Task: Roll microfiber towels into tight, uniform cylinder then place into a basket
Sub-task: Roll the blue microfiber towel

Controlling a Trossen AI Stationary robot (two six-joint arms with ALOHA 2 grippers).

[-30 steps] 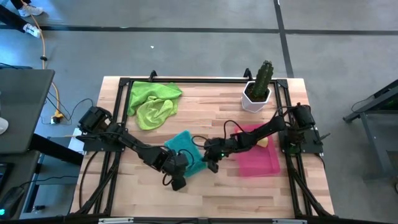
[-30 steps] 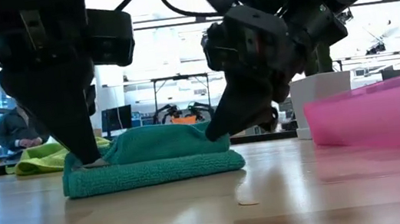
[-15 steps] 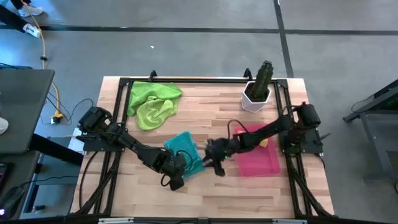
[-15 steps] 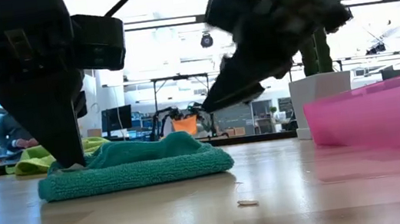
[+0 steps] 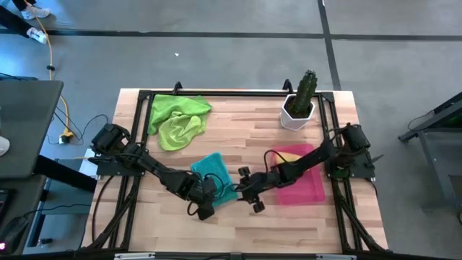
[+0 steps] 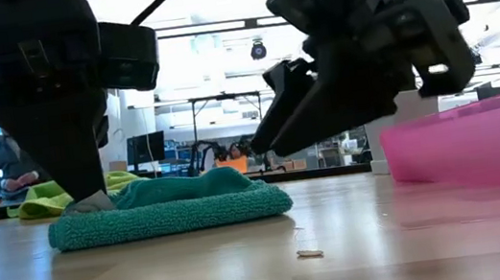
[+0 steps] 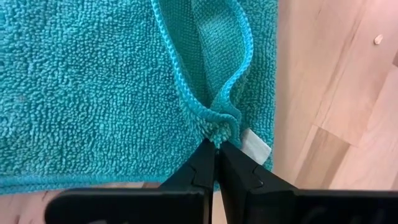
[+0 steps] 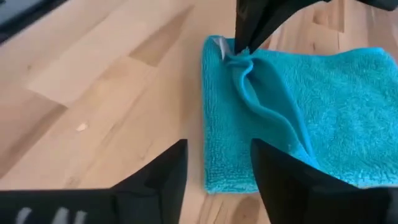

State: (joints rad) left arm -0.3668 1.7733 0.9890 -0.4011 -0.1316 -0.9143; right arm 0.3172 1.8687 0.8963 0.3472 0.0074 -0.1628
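A wooden table (image 5: 238,133) of pale planks carries everything. A folded teal towel (image 5: 216,178) lies near the front middle. Two crumpled lime green towels (image 5: 177,119) lie at the back left. A white pot with a cactus (image 5: 298,108) stands at the back right, and a pink basket (image 5: 302,186) sits in front of it. A small crumb (image 6: 309,253) lies on the wood near the teal towel.
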